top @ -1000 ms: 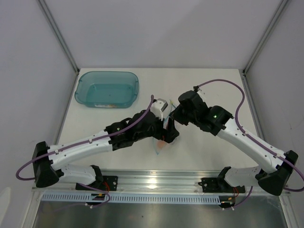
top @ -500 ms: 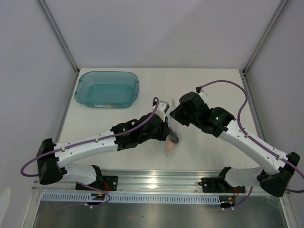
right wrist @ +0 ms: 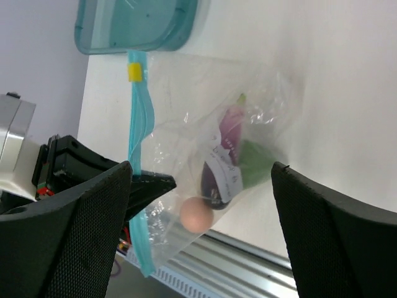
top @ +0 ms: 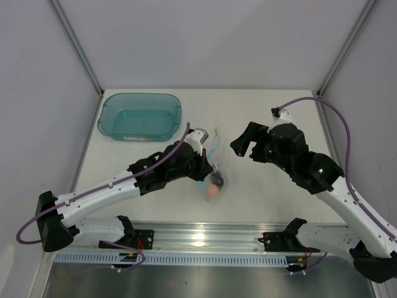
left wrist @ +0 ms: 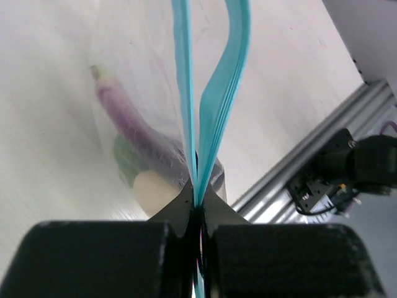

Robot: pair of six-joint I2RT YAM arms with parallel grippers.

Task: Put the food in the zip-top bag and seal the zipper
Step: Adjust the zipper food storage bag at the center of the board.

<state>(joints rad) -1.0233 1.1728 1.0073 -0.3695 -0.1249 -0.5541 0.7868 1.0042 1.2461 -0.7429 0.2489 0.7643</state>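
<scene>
The clear zip-top bag (top: 214, 180) hangs low over the table's near middle, with the food inside. In the right wrist view I see a purple eggplant (right wrist: 224, 162), a green lump (right wrist: 255, 160) and a pinkish ball (right wrist: 196, 214) in it. My left gripper (left wrist: 197, 197) is shut on the light-blue zipper (left wrist: 184, 81), whose two strips part beyond the jaws. From above, the left gripper (top: 207, 163) sits at the bag's top edge. My right gripper (top: 245, 144) stands open to the right of the bag, touching nothing; its fingers (right wrist: 80, 236) frame the bag from a distance.
A teal translucent tub (top: 140, 117) stands at the back left of the white table (top: 267, 192). A small yellow tab (right wrist: 134, 72) sits at the zipper's far end. The aluminium rail (top: 205, 233) runs along the near edge.
My left gripper has shut on the zipper strip and shifted slightly left. The right gripper has opened, let go of the bag and drawn back to the right.
</scene>
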